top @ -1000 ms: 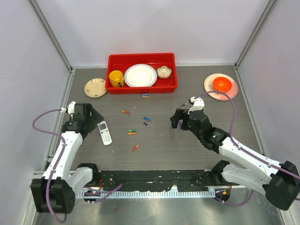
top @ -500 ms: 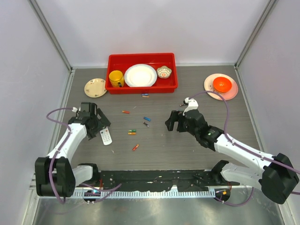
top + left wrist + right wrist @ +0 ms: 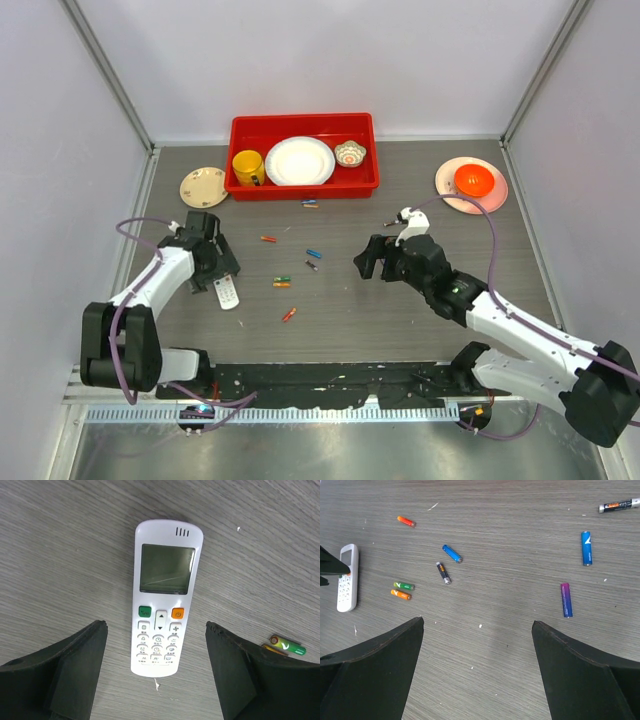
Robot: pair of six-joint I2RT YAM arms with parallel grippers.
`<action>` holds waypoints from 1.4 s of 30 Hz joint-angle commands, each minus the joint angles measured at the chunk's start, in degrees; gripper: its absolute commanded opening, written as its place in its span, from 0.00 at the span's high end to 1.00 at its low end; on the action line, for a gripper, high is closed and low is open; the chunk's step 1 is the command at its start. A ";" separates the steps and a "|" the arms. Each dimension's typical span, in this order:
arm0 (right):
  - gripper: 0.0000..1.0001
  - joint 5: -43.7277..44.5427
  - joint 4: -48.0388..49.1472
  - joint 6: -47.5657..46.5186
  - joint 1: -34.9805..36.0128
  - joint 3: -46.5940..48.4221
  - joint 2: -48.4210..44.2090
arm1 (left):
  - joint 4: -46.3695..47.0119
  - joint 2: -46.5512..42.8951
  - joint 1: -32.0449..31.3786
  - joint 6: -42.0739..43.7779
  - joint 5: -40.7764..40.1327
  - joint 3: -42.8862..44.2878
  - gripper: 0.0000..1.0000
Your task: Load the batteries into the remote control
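Note:
The remote control (image 3: 162, 595) is white and lies flat on the table with its buttons and screen facing up. It also shows in the top view (image 3: 228, 294) and in the right wrist view (image 3: 347, 577). My left gripper (image 3: 217, 272) hovers over it, open, with one finger on each side of its button end (image 3: 156, 630), not touching. Batteries lie scattered mid-table: a green one (image 3: 289, 647) beside an orange one (image 3: 281, 285), a blue one (image 3: 452, 553), a dark one (image 3: 443, 573), a purple one (image 3: 565, 599). My right gripper (image 3: 375, 258) is open and empty above bare table (image 3: 477, 625).
A red tray (image 3: 372, 150) holding a yellow mug, a white plate and a small bowl stands at the back. A tan plate (image 3: 203, 186) lies to its left. A pink plate with an orange bowl (image 3: 473, 180) is at the back right. More batteries lie near the tray (image 3: 310, 204).
My left gripper has swung right, from left of the remote to right over it. The right gripper shifted slightly left. The remote barely moved.

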 commanded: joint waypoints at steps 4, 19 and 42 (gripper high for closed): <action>0.05 0.15 0.07 -0.34 0.05 2.21 -1.78 | -1.11 4.97 -0.70 4.49 -3.01 4.37 0.21; 0.05 0.94 -0.46 -0.60 0.05 1.77 -3.10 | 0.03 12.71 -0.70 5.37 -2.14 6.22 0.24; 0.05 2.70 -3.53 -1.48 0.05 3.00 -6.17 | -0.50 3.94 -3.59 2.30 -4.86 6.22 0.86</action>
